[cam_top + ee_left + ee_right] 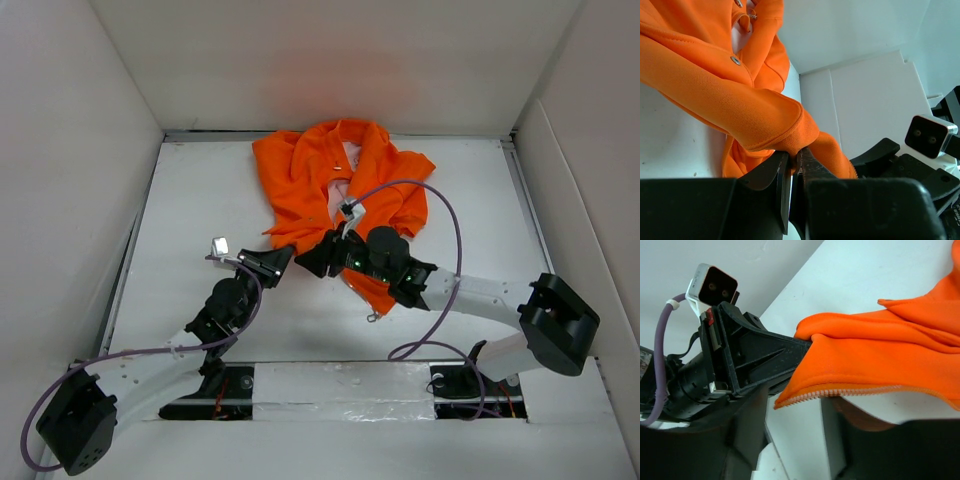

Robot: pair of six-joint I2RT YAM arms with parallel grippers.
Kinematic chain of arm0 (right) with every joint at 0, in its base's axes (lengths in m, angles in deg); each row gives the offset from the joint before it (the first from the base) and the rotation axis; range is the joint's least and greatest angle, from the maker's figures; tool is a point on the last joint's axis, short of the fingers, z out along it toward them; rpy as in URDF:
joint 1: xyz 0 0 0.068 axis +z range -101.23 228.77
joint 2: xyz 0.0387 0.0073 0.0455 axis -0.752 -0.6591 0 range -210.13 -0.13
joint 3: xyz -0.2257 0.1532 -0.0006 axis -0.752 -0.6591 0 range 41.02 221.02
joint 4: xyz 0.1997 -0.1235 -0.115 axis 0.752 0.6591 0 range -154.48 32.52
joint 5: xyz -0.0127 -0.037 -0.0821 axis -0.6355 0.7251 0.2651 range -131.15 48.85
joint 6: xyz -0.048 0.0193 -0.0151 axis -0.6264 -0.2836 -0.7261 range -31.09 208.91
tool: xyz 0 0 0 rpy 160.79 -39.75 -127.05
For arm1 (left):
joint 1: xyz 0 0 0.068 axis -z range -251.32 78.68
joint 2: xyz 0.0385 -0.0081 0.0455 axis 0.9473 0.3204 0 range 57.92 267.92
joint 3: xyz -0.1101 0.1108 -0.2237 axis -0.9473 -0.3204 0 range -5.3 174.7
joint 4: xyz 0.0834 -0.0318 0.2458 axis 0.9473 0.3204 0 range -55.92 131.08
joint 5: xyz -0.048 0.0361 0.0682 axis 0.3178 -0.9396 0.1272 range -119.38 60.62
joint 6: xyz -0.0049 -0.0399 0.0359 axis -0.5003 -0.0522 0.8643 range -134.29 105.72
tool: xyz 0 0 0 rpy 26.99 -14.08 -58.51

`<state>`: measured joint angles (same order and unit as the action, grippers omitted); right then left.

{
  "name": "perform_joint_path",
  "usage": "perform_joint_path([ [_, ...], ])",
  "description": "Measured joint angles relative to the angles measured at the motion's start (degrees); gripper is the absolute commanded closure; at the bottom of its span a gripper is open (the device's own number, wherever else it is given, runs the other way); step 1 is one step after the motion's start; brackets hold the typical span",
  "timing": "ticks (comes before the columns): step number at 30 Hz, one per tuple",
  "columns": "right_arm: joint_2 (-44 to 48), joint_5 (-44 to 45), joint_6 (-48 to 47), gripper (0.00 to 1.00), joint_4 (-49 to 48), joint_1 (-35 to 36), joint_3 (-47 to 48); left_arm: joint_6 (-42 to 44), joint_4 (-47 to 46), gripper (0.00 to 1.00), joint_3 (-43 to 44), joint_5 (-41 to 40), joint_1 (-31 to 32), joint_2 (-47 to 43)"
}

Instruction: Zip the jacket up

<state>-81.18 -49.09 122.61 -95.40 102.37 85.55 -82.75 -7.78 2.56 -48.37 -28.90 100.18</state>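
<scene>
white arm links (480,291), black joints (560,322), purple cables (457,250), seemingly silver-cased wrist cameras (930,135)

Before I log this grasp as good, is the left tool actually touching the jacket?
Touching. The left wrist view shows the left tool shut on a fold of the jacket, with orange fabric pinched in its jaws.

You've got a white table (480,210), boxed by white walls (70,150) on the left, far and right sides, with a pale taped strip (340,378) along its near edge. The orange jacket (310,175) lies bunched at the far middle, collar toward the back wall and front open on pale lining, with its near hem lifted off the surface. A small metal bit (372,318) rests on the bare top just beside that hem, too small to identify.
</scene>
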Motion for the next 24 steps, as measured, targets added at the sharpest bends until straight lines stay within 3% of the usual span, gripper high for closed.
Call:
perform_joint_path([
  [5, 0.0, 1.5, 0.1, 0.74, -0.8, 0.0, 0.0, 0.0, -0.1, 1.0, 0.0, 0.3, 0.0, 0.0],
  [11, 0.1, 3.2, 0.2, 0.77, -2.3, 0.0, -0.4, 0.0, 0.4, 1.0, -0.2, 0.4, 0.0, -1.6],
  [15, 0.2, 4.1, 0.0, 1.0, -3.0, 0.0, -0.5, 0.3, 2.4, 1.0, -0.5, 0.3, 0.0, -4.3],
  [19, 0.6, 4.7, -0.5, 1.0, -3.0, 0.0, -0.5, 2.0, 4.3, 1.0, -0.5, 1.2, 0.0, -5.9],
  [20, 0.8, 4.5, -1.0, 1.0, -3.0, -0.1, -0.5, 2.8, 4.7, 0.96, -0.5, 1.7, 0.0, -6.2],
  [21, 1.0, 3.8, -1.6, 1.0, -3.0, -0.3, -0.5, 3.8, 5.4, 0.81, -0.5, 2.5, 0.0, -6.5],
  [24, 1.2, -1.6, -2.8, 1.0, -2.4, -2.8, -0.3, 7.7, 9.1, 0.52, 0.5, 4.6, 0.0, -7.8],
])
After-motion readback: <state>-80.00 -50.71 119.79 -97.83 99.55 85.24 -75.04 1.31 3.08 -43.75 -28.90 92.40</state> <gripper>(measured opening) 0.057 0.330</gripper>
